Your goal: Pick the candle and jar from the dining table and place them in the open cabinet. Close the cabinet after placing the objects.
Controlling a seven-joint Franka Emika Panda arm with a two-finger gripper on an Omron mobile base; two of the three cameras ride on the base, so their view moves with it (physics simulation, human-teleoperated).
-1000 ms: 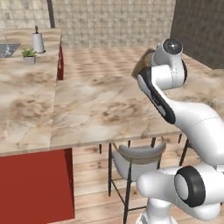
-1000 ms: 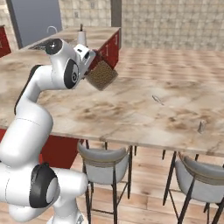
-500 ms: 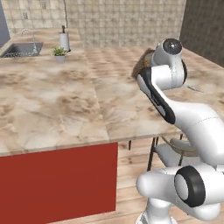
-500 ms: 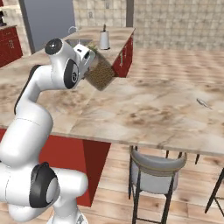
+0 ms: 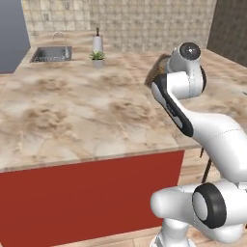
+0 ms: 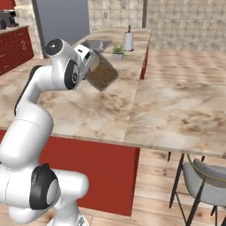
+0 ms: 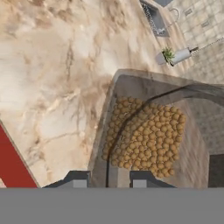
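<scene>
My gripper (image 7: 107,179) is shut on the jar (image 7: 148,135), a clear glass jar of tan grains with a wide brownish-grey lid. The jar (image 6: 102,74) hangs tilted in the air above the marble counter (image 6: 66,106), next to my white wrist. In the left base view the jar (image 5: 157,72) peeks out behind the arm. The dining table (image 6: 185,119), beige marble on thin black legs, joins the counter on the right. The candle is out of view.
A sink (image 5: 50,53) is set in the counter's far end, with a small potted plant (image 5: 97,57) and a white roll holder (image 5: 97,42) beside it. The counter has a red front (image 5: 87,193). A grey chair (image 6: 207,181) stands under the table.
Both base views have swung over from the dining table to the red-fronted counter, so the base has moved. The jar stays clamped in the gripper, held the same way.
</scene>
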